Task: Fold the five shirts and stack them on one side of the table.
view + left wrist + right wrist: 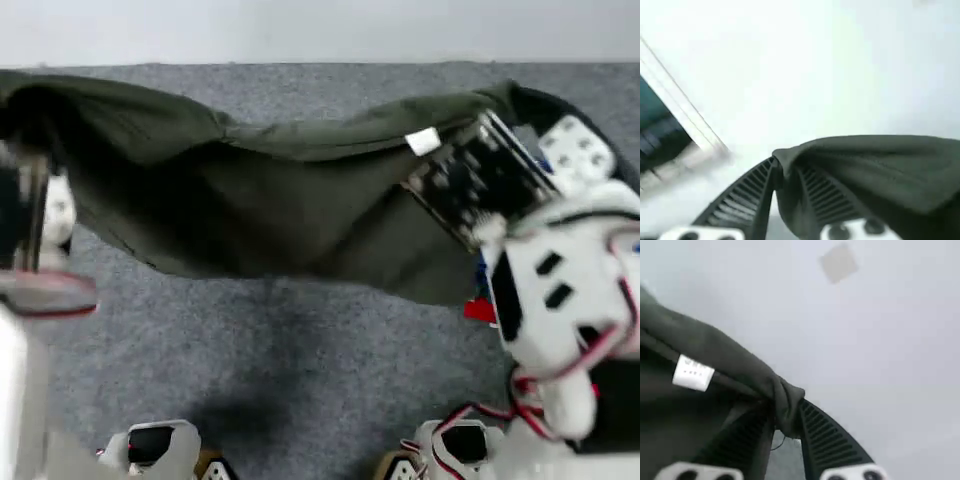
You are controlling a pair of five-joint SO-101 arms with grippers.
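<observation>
A dark olive shirt [270, 200] hangs stretched in the air above the grey table [300, 370], held up at both ends. My left gripper [782, 172] is shut on one corner of the shirt [875, 165], at the left in the high view. My right gripper [787, 417] is shut on the other bunched corner of the shirt [715, 365], beside a small white label [693, 372]. That label [423, 141] sits near the right arm [560, 280] in the high view.
Something red and blue [482, 305] peeks out from under the right arm on the table. The two arm bases [160, 450] [450, 450] stand at the near edge. A pale wall lies behind the table's far edge.
</observation>
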